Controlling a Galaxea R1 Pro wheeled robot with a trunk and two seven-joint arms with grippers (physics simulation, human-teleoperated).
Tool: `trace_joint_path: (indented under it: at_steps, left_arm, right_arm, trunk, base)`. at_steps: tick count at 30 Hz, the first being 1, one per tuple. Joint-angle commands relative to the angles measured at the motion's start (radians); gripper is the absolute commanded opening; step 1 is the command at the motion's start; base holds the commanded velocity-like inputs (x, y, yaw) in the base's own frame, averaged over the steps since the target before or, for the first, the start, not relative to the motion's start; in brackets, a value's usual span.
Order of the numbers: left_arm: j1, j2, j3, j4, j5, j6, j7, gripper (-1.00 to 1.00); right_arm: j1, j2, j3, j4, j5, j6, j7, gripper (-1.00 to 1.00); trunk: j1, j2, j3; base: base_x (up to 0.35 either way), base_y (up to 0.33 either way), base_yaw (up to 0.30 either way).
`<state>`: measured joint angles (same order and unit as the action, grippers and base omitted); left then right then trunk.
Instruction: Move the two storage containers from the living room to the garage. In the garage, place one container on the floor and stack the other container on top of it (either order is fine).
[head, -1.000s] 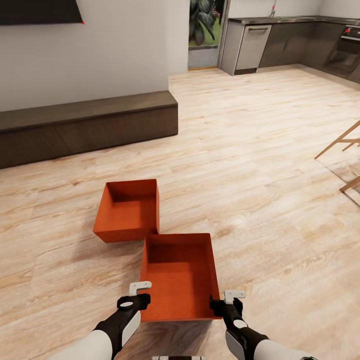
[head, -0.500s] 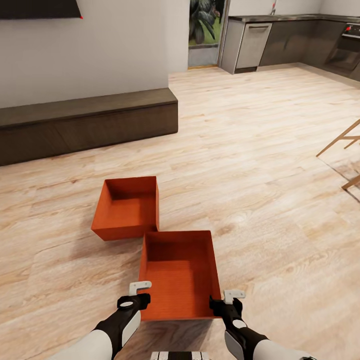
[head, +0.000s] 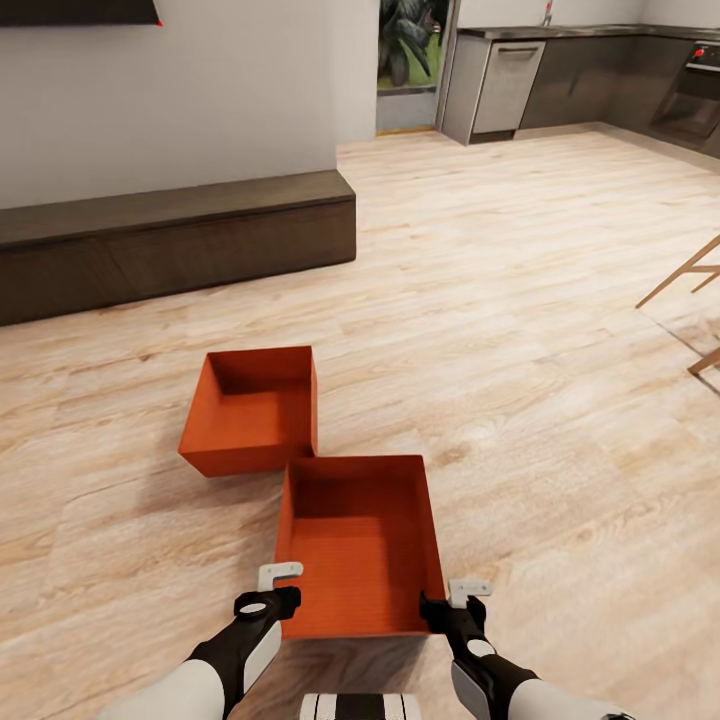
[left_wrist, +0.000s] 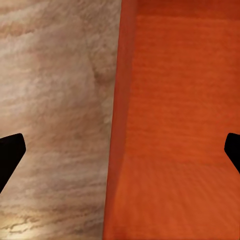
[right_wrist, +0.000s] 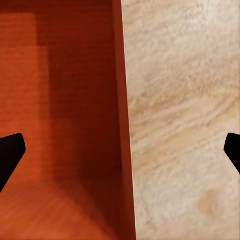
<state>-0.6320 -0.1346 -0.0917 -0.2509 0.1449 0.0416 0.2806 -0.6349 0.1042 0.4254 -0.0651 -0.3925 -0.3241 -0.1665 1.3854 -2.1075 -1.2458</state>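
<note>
Head view: the near container (head: 360, 545) sits lower centre on the wood floor (head: 560, 420), the far container (head: 250, 410) touching its upper-left corner. Left claw (head: 268, 592) and right claw (head: 455, 600) flank its near corners; free floor lies rightward. Left wrist view: fingers released, straddling the left wall (left_wrist: 116, 130). Right wrist view: likewise spread astride the right wall (right_wrist: 124, 125); I'd seat both deeper before clenching.

Bright even light, soft shadows — wrist views blurry

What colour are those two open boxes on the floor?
Both storage containers, the near one and the far one, are plain orange-red; the head view shows it best.
</note>
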Motion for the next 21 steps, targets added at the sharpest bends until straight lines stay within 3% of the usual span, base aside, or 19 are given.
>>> trace_joint_path:
  at_steps: [1, 21]
  left_arm:
    - [0.000, 0.001, -0.009, -0.002, 0.010, 0.004, 0.006, 1.00]
    - [0.000, 0.001, -0.009, -0.002, 0.009, 0.003, 0.006, 1.00]
  right_arm:
    - [0.000, 0.000, 0.009, 0.001, -0.007, -0.003, -0.004, 1.00]
    - [0.000, -0.001, 0.013, 0.001, -0.005, -0.003, 0.037, 1.00]
  trunk:
    - [0.004, -0.007, -0.004]
    - [0.080, -0.147, -0.066]
  base:
    - [0.000, 0.000, 0.000]
    - [0.000, 0.000, 0.000]
